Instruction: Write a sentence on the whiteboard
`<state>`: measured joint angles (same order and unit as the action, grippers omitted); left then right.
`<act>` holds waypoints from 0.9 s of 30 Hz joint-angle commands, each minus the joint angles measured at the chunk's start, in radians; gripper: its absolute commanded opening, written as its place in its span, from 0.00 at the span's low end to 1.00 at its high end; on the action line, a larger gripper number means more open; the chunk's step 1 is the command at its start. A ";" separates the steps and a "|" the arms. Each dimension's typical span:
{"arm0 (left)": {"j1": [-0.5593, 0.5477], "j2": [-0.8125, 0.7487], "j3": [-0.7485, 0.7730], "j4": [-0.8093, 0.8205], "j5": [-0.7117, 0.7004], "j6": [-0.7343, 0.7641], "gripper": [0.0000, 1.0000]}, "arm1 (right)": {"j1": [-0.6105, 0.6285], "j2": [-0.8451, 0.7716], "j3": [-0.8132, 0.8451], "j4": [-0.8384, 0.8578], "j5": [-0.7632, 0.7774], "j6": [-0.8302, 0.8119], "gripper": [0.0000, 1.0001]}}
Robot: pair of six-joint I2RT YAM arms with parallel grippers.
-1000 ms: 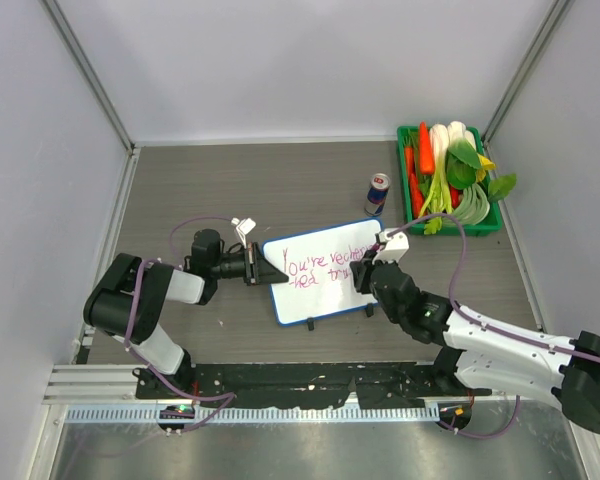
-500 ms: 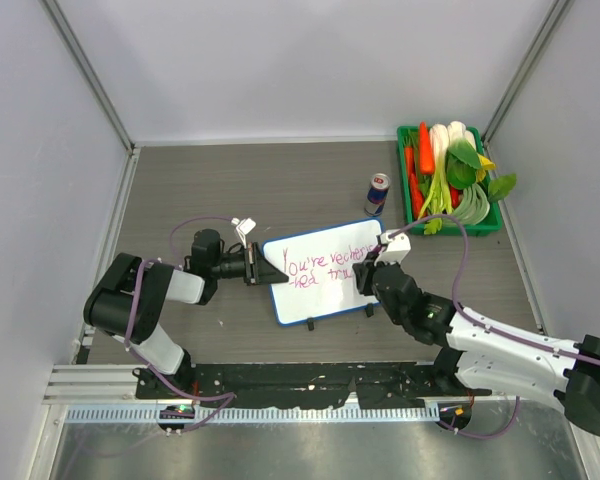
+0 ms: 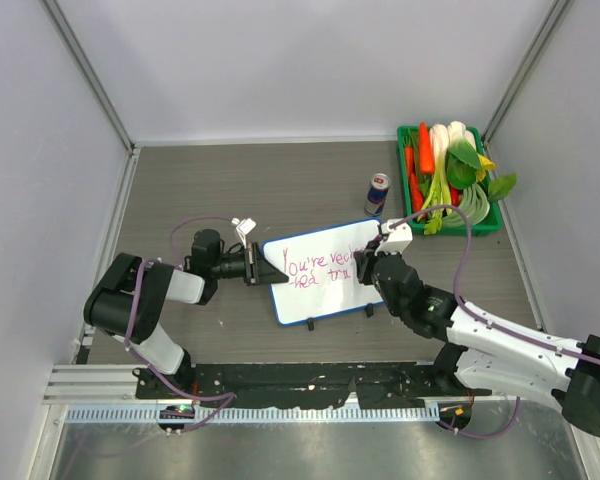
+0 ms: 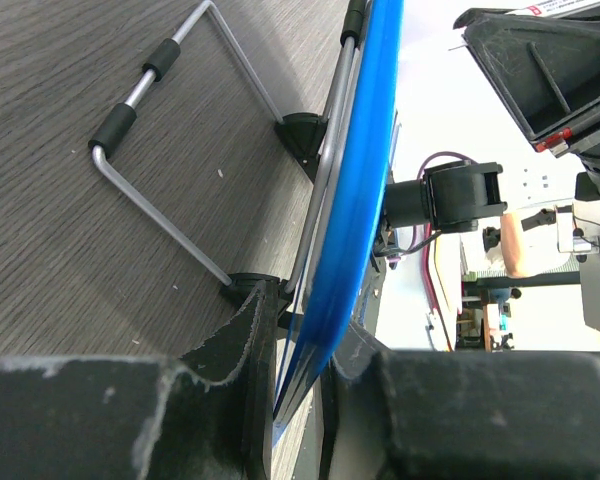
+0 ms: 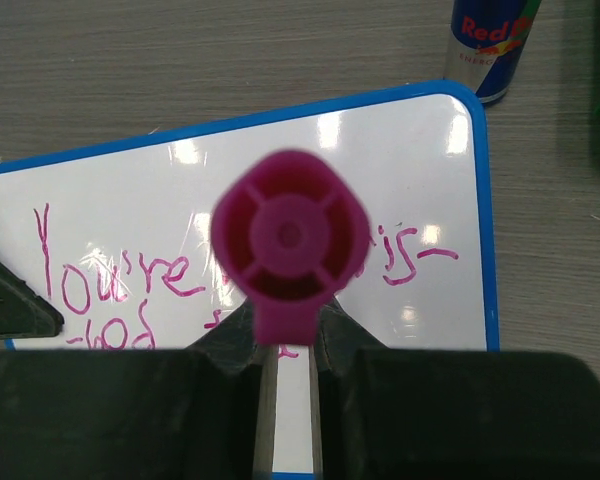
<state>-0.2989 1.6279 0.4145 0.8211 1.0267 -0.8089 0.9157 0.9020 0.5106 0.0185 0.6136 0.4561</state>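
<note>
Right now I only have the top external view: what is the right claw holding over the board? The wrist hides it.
Observer: The right wrist view shows the right claw shut on a magenta marker, butt end toward the camera, above the whiteboard.
Operator: And the other arm, gripping the board or only touching?
Observer: In the left wrist view the left claw pinches the board's blue rim between its fingers.
Operator: Is the board lying flat?
Observer: A wire stand with black sleeves sits between its back and the table; whether it lifts the board I cannot tell.
</note>
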 commanded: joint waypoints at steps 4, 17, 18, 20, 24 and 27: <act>-0.005 0.026 -0.022 -0.051 -0.043 0.004 0.00 | -0.028 0.040 0.037 0.070 0.023 -0.005 0.01; -0.006 0.030 -0.022 -0.048 -0.042 0.001 0.00 | -0.049 0.064 0.011 0.097 -0.020 0.010 0.01; -0.005 0.027 -0.022 -0.048 -0.040 0.001 0.00 | -0.051 0.066 0.009 0.094 -0.023 0.015 0.01; -0.005 0.029 -0.022 -0.048 -0.042 0.001 0.00 | -0.051 0.066 0.000 0.086 -0.032 0.021 0.01; -0.005 0.029 -0.023 -0.048 -0.040 0.001 0.00 | -0.051 0.058 -0.015 0.064 -0.043 0.032 0.02; -0.005 0.030 -0.022 -0.046 -0.042 0.001 0.00 | -0.051 0.045 -0.029 0.046 -0.054 0.036 0.01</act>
<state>-0.2989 1.6279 0.4145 0.8223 1.0290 -0.8093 0.8680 0.9665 0.4980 0.0731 0.5663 0.4747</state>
